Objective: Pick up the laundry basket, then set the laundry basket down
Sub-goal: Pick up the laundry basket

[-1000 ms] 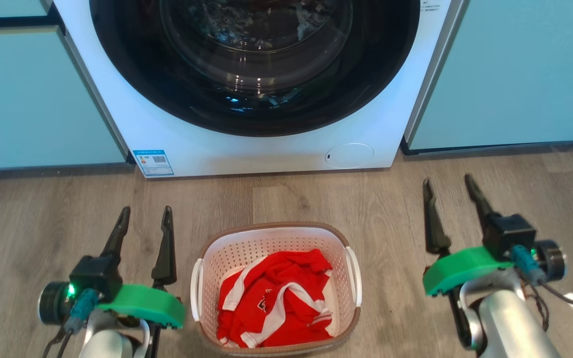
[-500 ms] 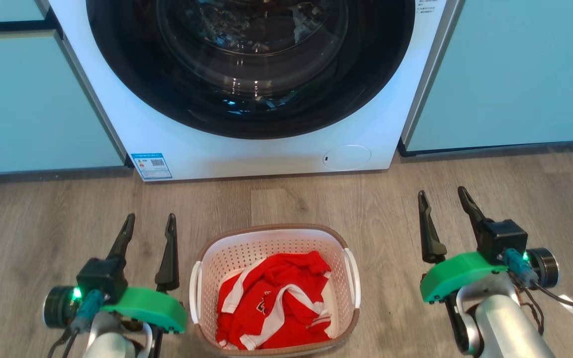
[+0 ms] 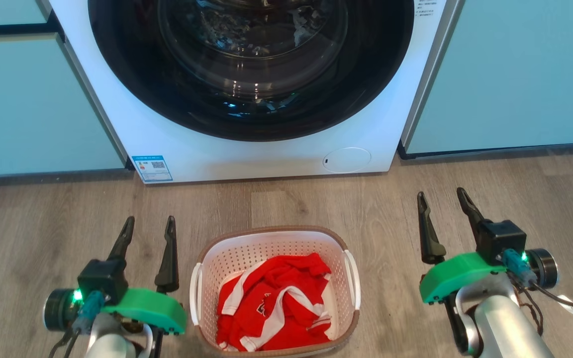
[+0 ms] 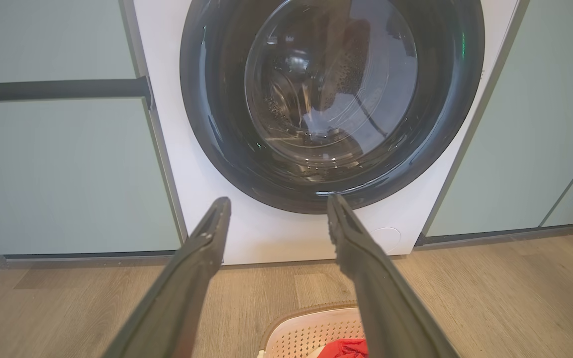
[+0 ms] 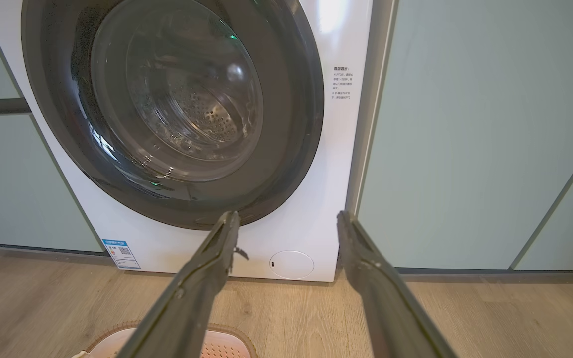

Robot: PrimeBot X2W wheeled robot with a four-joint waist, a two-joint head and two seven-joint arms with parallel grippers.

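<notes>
Laundry basket (image 3: 266, 247), the small cream perforated plastic one with a brown woven-look rim, sits on the wood-plank floor (image 3: 43, 223) in front of the white front-loading washing machine (image 3: 266, 159), with a crumpled red-and-white shirt (image 3: 274, 303) inside. Left gripper (image 3: 149, 220) is just beside its white left handle (image 3: 195, 293), right gripper (image 3: 440, 193) is farther off. Both jaws are spread and empty, probably lining up for a two-sided lift.

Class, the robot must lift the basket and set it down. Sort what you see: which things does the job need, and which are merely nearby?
Job: basket; left gripper; right gripper, both open.
Nearby: red garment in the basket; washer; cabinets; floor.
</notes>
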